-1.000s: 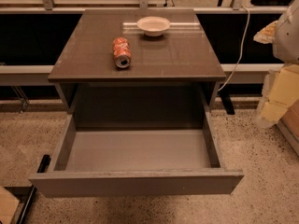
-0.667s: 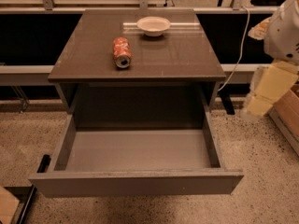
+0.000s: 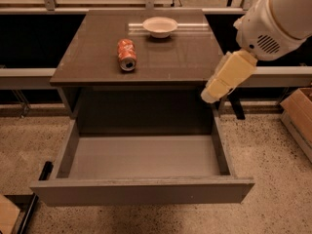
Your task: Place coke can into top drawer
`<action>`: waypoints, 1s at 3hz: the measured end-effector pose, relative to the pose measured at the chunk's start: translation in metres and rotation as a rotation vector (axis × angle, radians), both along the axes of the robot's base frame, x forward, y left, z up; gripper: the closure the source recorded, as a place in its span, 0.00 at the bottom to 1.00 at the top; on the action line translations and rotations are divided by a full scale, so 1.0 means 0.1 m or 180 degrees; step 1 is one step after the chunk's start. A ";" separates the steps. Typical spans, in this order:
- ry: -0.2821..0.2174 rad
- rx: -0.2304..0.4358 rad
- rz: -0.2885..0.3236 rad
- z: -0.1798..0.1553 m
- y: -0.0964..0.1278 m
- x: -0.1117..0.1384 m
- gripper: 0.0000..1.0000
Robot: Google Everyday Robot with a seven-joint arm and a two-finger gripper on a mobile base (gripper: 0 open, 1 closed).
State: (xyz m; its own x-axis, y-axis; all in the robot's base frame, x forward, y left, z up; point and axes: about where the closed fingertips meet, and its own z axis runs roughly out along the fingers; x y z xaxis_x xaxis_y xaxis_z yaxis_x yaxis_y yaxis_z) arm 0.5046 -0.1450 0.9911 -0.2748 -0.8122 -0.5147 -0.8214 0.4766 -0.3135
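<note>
The coke can (image 3: 126, 54), red and white with a dented body, lies on its side on the brown cabinet top (image 3: 180, 57), left of centre, its silver end facing me. The top drawer (image 3: 141, 191) is pulled fully out below the cabinet top, and its inside holds nothing. My gripper (image 3: 210, 95) comes in from the upper right on the white arm (image 3: 275, 18). It hangs beside the cabinet's right front corner, above the drawer's right wall. It is well to the right of the can and holds nothing that I can see.
A white bowl (image 3: 160, 26) stands at the back of the cabinet top behind the can. A cardboard box (image 3: 298, 116) sits on the speckled floor at the right. A black bar (image 3: 35, 195) lies on the floor left of the drawer. Rails run behind the cabinet.
My arm has swung in from the right edge toward the cabinet, so the gripper is now at its right front corner. The can, bowl and drawer have not moved.
</note>
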 end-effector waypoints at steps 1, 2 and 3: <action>-0.0094 0.0055 -0.0048 0.07 0.03 0.06 0.00; -0.0024 0.0061 -0.0143 -0.02 0.05 0.08 0.00; 0.0113 0.0545 -0.0209 -0.26 0.55 0.38 0.00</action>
